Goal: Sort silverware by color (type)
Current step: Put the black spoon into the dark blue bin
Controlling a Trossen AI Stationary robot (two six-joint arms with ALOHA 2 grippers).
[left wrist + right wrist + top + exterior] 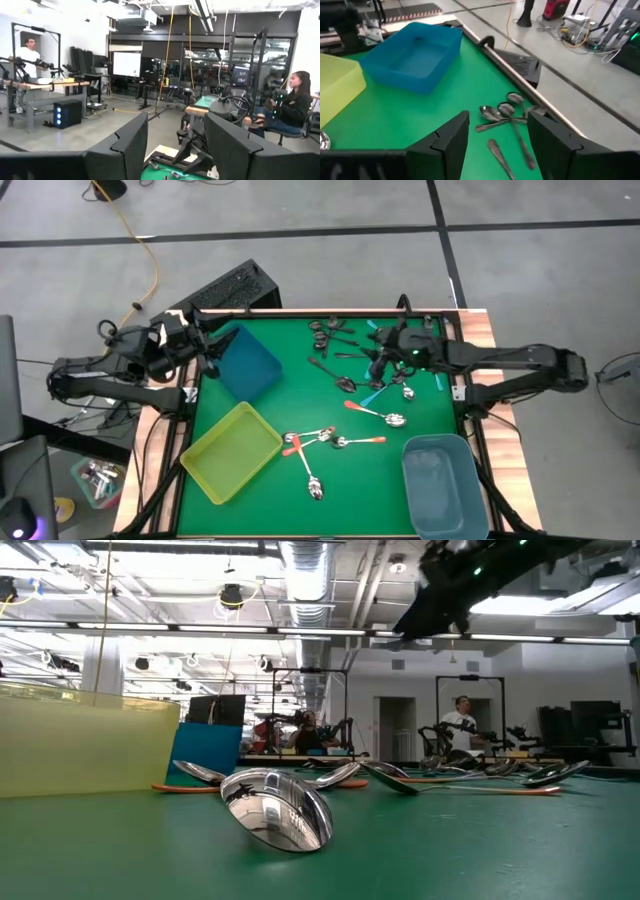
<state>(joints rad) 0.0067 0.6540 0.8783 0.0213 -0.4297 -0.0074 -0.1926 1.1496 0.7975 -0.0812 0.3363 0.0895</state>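
Observation:
The silverware lies scattered on the green table (300, 490). Several all-dark spoons (330, 332) cluster by the far edge, and one dark spoon (333, 374) lies nearer the middle. Orange-handled silver spoons (310, 442) lie centre-near, another (375, 412) a little farther right, with teal-handled ones (374, 396) beside it. My right gripper (378, 368) hovers open above the table near the far edge; its wrist view shows dark spoons (506, 112) below the open gripper (497, 120). My left gripper (175, 125) is open and empty, raised at the table's left edge (205, 350) beside the blue bin.
A blue bin (248, 362) sits far left, a yellow bin (232, 450) near left, a pale blue-grey bin (445, 485) near right. A spoon bowl (275, 805) lies close to the low camera. People stand and sit in the room beyond the table.

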